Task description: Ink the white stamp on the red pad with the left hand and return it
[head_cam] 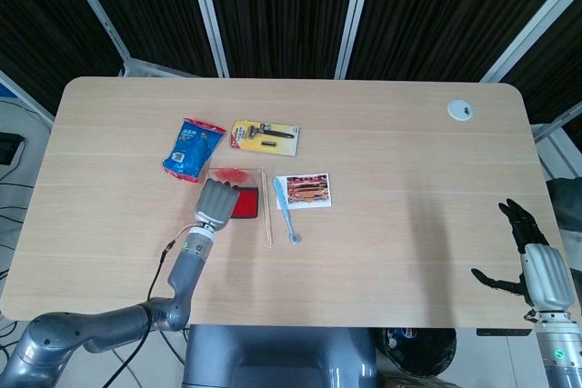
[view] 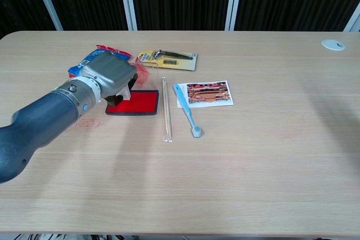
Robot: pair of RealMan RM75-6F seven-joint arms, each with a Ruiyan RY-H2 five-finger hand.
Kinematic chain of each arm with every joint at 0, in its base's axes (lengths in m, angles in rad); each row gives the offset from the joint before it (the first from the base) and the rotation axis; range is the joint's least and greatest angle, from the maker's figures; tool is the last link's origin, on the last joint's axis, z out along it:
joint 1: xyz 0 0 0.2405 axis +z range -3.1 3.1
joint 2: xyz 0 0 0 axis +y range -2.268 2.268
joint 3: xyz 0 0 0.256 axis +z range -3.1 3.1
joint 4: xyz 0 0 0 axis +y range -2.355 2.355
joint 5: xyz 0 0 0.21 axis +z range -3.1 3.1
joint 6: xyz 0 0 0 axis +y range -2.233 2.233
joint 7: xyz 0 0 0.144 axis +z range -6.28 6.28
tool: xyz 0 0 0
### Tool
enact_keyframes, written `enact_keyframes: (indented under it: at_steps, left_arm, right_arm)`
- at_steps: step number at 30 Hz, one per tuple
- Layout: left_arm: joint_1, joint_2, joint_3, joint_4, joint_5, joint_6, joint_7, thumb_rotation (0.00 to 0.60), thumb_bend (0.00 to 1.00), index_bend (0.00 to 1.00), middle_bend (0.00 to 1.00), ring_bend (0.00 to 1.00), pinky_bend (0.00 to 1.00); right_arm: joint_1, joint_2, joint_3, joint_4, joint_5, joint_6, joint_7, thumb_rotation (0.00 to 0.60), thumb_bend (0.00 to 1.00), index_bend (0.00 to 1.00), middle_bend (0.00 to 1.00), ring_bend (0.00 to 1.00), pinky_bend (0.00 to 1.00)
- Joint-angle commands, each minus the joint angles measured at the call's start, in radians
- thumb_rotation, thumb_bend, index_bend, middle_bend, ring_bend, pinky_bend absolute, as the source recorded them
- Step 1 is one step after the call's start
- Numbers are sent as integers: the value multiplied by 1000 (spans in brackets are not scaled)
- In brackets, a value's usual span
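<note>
My left hand (view: 109, 77) hovers low over the left end of the red ink pad (view: 140, 102), fingers curled down around the white stamp (view: 127, 90). Only a pale edge of the stamp shows under the palm; I cannot tell whether its base touches the pad. From the head view the left hand (head_cam: 216, 201) covers the left part of the red pad (head_cam: 244, 205). My right hand (head_cam: 535, 261) hangs over the table's front right corner, fingers spread and holding nothing.
Behind the pad lie a blue packet (head_cam: 193, 149) and a yellow razor pack (view: 167, 58). A wooden stick (view: 166, 111), a blue toothbrush (view: 187, 111) and a photo card (view: 207, 94) lie right of the pad. A white grommet (head_cam: 461, 111) sits far right.
</note>
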Motion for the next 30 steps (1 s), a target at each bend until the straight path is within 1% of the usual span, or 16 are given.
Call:
enact_keyframes:
  at_steps: [1, 6, 12, 20, 25, 30]
  left_arm:
    - [0, -1, 0, 2, 3, 1, -3, 600, 564, 756, 787, 585, 628]
    - [0, 3, -3, -5, 7, 7, -6, 600, 564, 755, 787, 585, 628]
    - [3, 30, -12, -49, 21, 32, -8, 600, 564, 755, 786, 584, 628]
    - [29, 104, -15, -176, 41, 99, -4, 600, 564, 753, 784, 580, 627]
    - [69, 172, 3, -282, 51, 148, -4, 600, 564, 753, 781, 580, 627]
    - [109, 226, 36, -347, 49, 178, -1, 600, 564, 751, 774, 580, 625]
  right_arm:
    - [0, 0, 0, 0, -1, 0, 0, 600, 126, 0, 0, 0, 185]
    - [0, 0, -1, 0, -1, 1, 0, 600, 127, 0, 0, 0, 185]
    - [-1, 0, 0, 1, -2, 2, -1, 600, 127, 0, 0, 0, 185]
    - [-2, -1, 0, 1, -3, 6, -4, 600, 127, 0, 0, 0, 185]
    - [-2, -2, -1, 1, -6, 9, -7, 600, 128, 0, 0, 0, 185]
    - [-3, -3, -1, 1, -6, 10, -10, 600, 129, 0, 0, 0, 185]
